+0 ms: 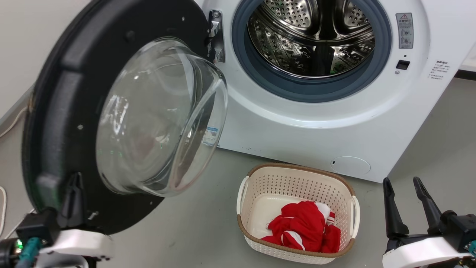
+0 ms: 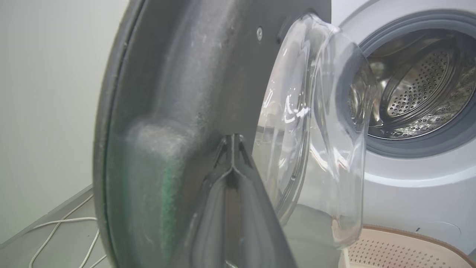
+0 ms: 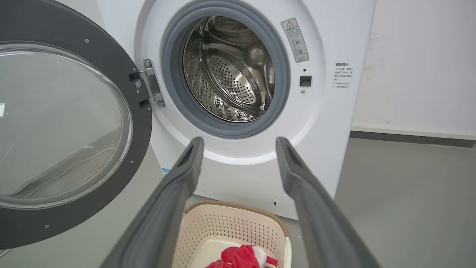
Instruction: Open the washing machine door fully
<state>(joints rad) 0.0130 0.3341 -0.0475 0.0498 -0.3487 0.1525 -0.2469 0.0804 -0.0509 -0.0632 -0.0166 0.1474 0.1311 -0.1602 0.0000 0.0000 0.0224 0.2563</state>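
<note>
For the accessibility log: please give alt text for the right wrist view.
A white front-loading washing machine stands with its round black glass-centred door swung open to the left, showing the perforated steel drum. The right gripper holds its two dark fingers apart in the foreground; between them below, a cream perforated laundry basket holds red cloth.

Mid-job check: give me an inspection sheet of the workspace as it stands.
Surface: grey floor, smooth.
Job's things: washing machine door swung wide on its hinge, glass bowl facing out; washing machine with drum exposed.
Clutter: cream laundry basket before the machine, red garment inside.
Claws: left claw shut, tips against the door's inner face; right claw open, holding nothing.
Cables: white cable on the floor by the wall.
Surroundings: plain pale wall.
</note>
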